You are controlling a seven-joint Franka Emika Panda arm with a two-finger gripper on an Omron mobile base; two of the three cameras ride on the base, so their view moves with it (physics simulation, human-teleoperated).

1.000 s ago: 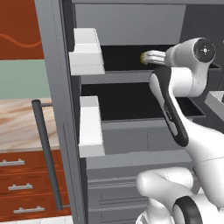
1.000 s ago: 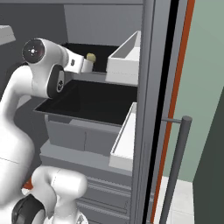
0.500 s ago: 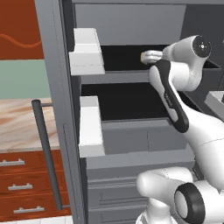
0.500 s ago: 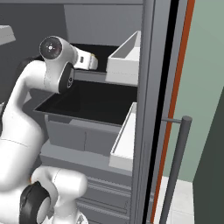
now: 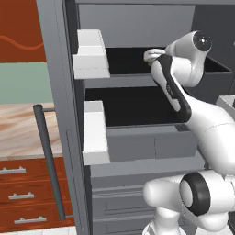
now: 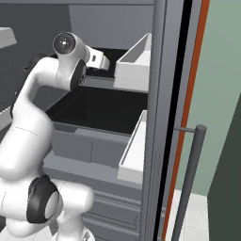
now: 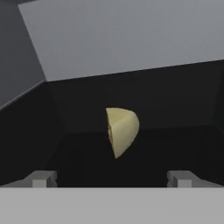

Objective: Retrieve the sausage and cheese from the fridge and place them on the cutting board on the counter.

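Cheese point(image 7: 121, 130) sits ungrasped on the dark upper fridge point(image 5: 137, 114) shelf ahead of the wide-open, empty hand point(image 7: 111, 178), so fetching it and placing it remain.

A kitchen: open fridge point(image 5: 137, 151) (white door bins point(image 5: 92, 55)) beside a drawered counter point(image 5: 18, 133)

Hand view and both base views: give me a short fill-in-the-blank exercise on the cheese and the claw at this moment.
1. In the hand view, the cheese lies on a shelf whose floor is ____ in colour.
2. The claw has its jaws ____, with nothing between them.
3. The cheese sits ____ the two fingertips, untouched.
4. The arm reaches into the ____ shelf of the fridge.

Missing words: dark; open; beyond; upper
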